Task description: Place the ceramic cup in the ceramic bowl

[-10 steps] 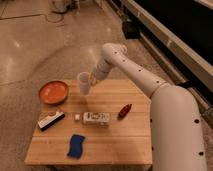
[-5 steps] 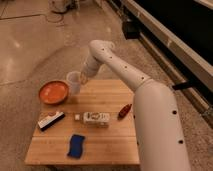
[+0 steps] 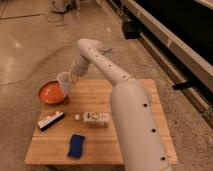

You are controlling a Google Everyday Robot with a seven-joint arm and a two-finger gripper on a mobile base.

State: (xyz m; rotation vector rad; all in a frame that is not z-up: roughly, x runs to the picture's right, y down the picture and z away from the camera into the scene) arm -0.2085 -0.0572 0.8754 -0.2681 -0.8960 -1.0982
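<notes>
The task was well along but not finished. The cup [image 3: 65,83] was off the tabletop [image 3: 95,97] and sat at the right edge of the bowl [image 3: 49,93], its lower part overlapping the bowl's near rim in the camera view. Whether its base touched the bowl or hung just above it could not be told. The end effector [image 3: 73,79] was at the cup's right side, against its wall, and appeared to be clenched on the cup, which leaned slightly instead of standing square. By that reading the pick and the carry were done. What was left was to bring the cup further over the middle of the bowl, lower it until it rested inside, let go and pull away.

The arm [image 3: 107,70] reached out from the robot's body at the right of the tabletop, rose to a bent joint high above the far edge, then dropped down and to the left towards the bowl, so the wrist pointed downward and leftward at the cup.

The other things lay well apart from the bowl, nearer the front: a dark and white block [image 3: 51,120], a small bottle [image 3: 95,118] on its side, and a blue sponge [image 3: 76,145].
</notes>
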